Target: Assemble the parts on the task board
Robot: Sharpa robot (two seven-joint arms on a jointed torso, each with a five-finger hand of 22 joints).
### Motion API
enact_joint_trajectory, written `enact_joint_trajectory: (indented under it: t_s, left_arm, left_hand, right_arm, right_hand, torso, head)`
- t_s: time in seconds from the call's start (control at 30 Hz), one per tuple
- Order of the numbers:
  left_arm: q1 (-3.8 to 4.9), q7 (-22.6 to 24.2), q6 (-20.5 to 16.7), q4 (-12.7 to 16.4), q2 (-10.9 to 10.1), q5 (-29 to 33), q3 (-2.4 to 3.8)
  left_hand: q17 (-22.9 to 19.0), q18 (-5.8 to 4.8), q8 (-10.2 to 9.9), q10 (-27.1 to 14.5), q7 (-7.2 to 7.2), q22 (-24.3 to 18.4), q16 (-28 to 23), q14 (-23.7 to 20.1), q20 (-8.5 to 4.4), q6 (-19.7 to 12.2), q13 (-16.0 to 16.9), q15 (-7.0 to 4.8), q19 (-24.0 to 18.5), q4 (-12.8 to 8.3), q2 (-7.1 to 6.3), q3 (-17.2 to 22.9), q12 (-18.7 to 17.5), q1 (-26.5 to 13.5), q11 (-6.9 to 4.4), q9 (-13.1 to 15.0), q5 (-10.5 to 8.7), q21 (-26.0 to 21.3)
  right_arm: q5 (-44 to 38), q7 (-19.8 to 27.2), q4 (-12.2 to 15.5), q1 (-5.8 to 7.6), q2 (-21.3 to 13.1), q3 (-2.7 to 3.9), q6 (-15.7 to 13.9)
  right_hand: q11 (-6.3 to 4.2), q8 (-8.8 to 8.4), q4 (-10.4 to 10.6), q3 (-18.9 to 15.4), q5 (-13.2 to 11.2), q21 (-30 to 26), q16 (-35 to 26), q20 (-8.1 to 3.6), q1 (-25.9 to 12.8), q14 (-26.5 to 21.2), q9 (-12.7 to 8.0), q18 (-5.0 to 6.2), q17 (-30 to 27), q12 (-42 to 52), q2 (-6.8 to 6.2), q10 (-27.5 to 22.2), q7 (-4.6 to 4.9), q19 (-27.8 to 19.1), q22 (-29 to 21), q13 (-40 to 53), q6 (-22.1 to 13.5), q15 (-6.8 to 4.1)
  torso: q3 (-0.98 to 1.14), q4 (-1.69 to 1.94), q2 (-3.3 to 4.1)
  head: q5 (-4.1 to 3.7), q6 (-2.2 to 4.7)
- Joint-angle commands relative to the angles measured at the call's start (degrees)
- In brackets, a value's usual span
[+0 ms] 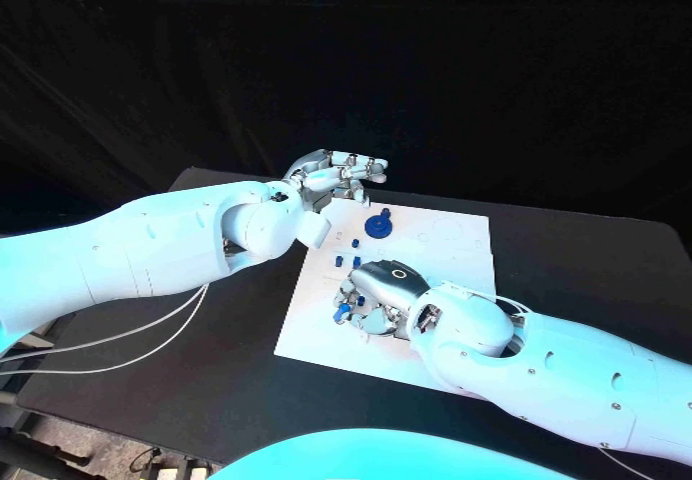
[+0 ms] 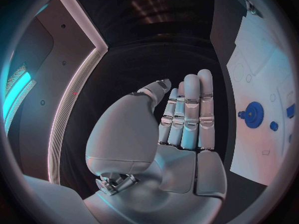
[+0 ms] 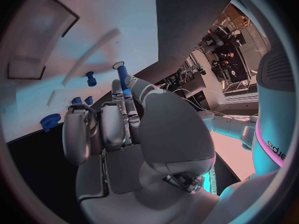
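Observation:
The white task board (image 1: 447, 245) lies mid-table. A blue gear (image 1: 378, 226) stands on its far left part, with small blue pegs (image 1: 348, 262) just nearer. My right hand (image 1: 378, 296) is down on the board's near left area and pinches a blue peg (image 3: 124, 81) between thumb and a finger, its tip by a round hole (image 3: 117, 64). More blue pieces (image 3: 91, 78) and the gear (image 3: 50, 120) lie beyond its fingers. My left hand (image 1: 336, 176) hovers above the board's far left corner, fingers straight (image 2: 190, 114), holding nothing. The gear (image 2: 253, 115) sits off to its side.
The black table (image 1: 577, 250) surrounds the board, with bare room to the right. White cables (image 1: 137, 340) hang under my left arm at the table's left edge. The board has shallow recesses (image 3: 28, 67) and an unoccupied far right part.

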Motion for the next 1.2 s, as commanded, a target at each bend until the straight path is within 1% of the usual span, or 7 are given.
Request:
enact_joint_trajectory:
  t_s: [0.03,0.17,0.3,0.43,0.67,0.97,1.2]
  left_arm:
    - [0.07,0.3,0.9,0.0,0.2,0.3,0.03]
    - [0.07,0.3,0.9,0.0,0.2,0.2,0.03]
    - [0.07,0.2,0.9,0.0,0.2,0.2,0.03]
    - [0.07,0.2,0.9,0.0,0.2,0.2,0.03]
    - [0.07,0.2,0.9,0.0,0.1,0.2,0.03]
    - [0.08,0.0,0.9,0.1,0.1,0.2,0.03]
    - [0.09,-0.1,0.9,0.1,0.1,0.2,0.03]
  left_hand:
    - [-0.1,0.34,0.3,-0.4,-0.04,-0.1,0.0,-0.4,0.19,-0.2,0.1,-0.13,0.3,-0.3,-0.05,0.1,0.4,0.6,0.12,0.0,0.11,-0.2]
    - [-0.1,0.34,0.3,-0.4,-0.04,-0.1,0.0,-0.4,0.19,-0.2,0.1,-0.13,0.3,-0.3,-0.05,0.1,0.4,0.6,0.12,0.0,0.11,-0.2]
    - [-0.1,0.34,0.3,-0.4,-0.04,-0.1,0.0,-0.4,0.19,-0.2,0.1,-0.13,0.3,-0.3,-0.05,0.1,0.4,0.6,0.12,0.0,0.11,-0.2]
    - [-0.1,0.34,0.3,-0.4,-0.03,-0.1,0.0,-0.4,0.19,-0.2,0.1,-0.13,0.3,-0.3,-0.03,0.1,0.5,0.6,0.12,0.0,0.1,-0.2]
    - [-0.1,0.34,0.3,-0.4,-0.03,-0.1,-0.1,-0.4,0.19,-0.2,0.1,-0.13,0.3,-0.3,-0.02,0.1,0.5,0.6,0.12,0.0,0.09,-0.2]
    - [-0.1,0.34,0.3,-0.4,-0.03,-0.1,-0.1,-0.4,0.19,-0.2,0.1,-0.13,0.3,-0.3,-0.02,0.1,0.5,0.6,0.12,0.0,0.09,-0.2]
    - [-0.1,0.34,0.3,-0.5,-0.02,-0.1,-0.1,-0.5,0.19,-0.2,0.1,-0.13,0.3,-0.3,-0.01,0.1,0.5,0.6,0.13,0.0,0.09,-0.2]
  right_arm:
    - [-1.8,-1.5,-0.3,-0.07,0.3,-0.04,3.0]
    - [-2.4,-2.2,-0.5,-0.1,0.3,-0.06,3.5]
    - [-3.0,-2.9,-0.7,-0.11,0.3,-0.07,4.1]
    - [-3.7,-3.3,-0.7,-0.11,0.3,-0.08,4.4]
    - [-4.2,-3.2,-0.6,-0.12,0.4,-0.12,4.7]
    - [-2.6,-1.3,-0.7,-0.18,1.2,-0.41,4.6]
    - [-2.0,-1.1,-1.1,-0.19,1.0,-0.46,3.5]
  right_hand:
    - [0.09,0.13,-0.1,0.3,0.4,0.0,0.1,-0.03,0.2,1.6,0.1,-0.67,0.0,-0.2,-0.04,0.3,0.04,1.3,3.8,0.1,0.3,-0.18]
    - [0.09,0.13,-0.1,0.3,0.5,0.0,0.1,-0.03,0.2,1.6,0.1,-0.68,0.0,-0.2,-0.03,0.3,0.04,1.3,3.8,0.1,0.3,-0.18]
    - [0.09,0.13,-0.1,0.3,0.5,0.0,0.1,-0.03,0.2,1.6,0.1,-0.68,0.0,-0.2,-0.03,0.3,0.04,1.3,3.8,0.1,0.3,-0.18]
    - [0.09,0.13,-0.1,0.3,0.5,0.1,0.1,-0.03,0.1,1.6,0.1,-0.69,0.0,-0.3,-0.03,0.3,0.03,1.3,3.8,0.1,0.3,-0.18]
    - [0.09,0.13,-0.1,0.3,0.6,0.0,0.1,-0.02,0.1,1.6,0.1,-0.68,-0.1,-0.3,-0.06,0.3,0.02,1.3,3.8,0.1,0.4,-0.18]
    - [1.32,-1.94,1.1,-0.7,0.3,-1.9,-0.5,0.63,-2.8,1.4,-0.6,-0.23,-1.0,-3.0,-2.06,-3.4,0.82,0.3,2.0,-0.7,-3.2,0.88]
    - [1.58,-2.02,1.3,-1.3,0.3,-4.0,-0.7,1.02,-3.5,1.2,-1.0,0.32,-1.3,-3.6,-2.82,-5.3,0.7,-0.8,-0.1,-0.9,-5.4,1.01]
  torso:
    - [-0.02,-0.04,-0.01]
    - [0.03,-0.04,0.03]
    - [-0.08,-0.02,0.0]
    - [-0.01,0.0,0.02]
    - [-0.04,-0.01,0.04]
    - [-0.03,0.03,0.02]
    - [-0.05,-0.02,0.0]
  head:
    - [0.05,-0.06]
    - [0.02,-0.05]
    - [-0.1,-0.09]
    - [-0.04,-0.11]
    - [-0.03,-0.13]
    - [-0.03,-0.22]
    - [0.01,-0.19]
